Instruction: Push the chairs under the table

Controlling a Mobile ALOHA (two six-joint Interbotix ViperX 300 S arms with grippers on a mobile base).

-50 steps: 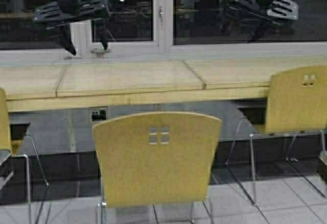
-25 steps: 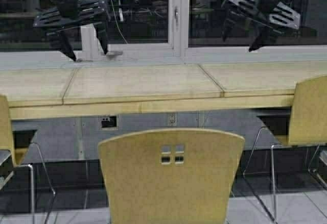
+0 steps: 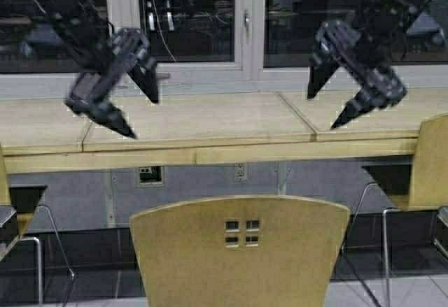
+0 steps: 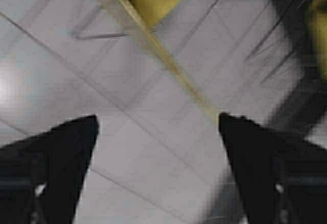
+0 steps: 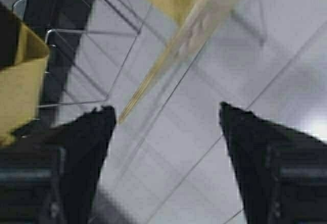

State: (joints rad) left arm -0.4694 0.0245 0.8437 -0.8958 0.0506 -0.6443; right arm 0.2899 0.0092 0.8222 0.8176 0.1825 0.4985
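Note:
A mustard-yellow chair with square cutouts stands at the bottom middle of the high view, its back toward me, in front of the long beige table. Another chair stands at the right, tucked partly under the table. A third chair's edge shows at the far left. My left gripper is open and empty, raised above the floor near the chair back's left side. My right gripper is open and empty, raised above the floor near the chair back's right side. Both wrist views look down on grey floor tiles and the chair back's yellow edge between open fingers.
A window wall with dark glass runs behind the table. Wall sockets sit under the tabletop. Chrome chair legs stand on the tiled floor at the right. A dark seat edge shows at the far left.
The robot has driven forward: the middle chair has sunk lower in the high view and the table has come closer. Both arms have swung down from high up to above the floor near the chair back.

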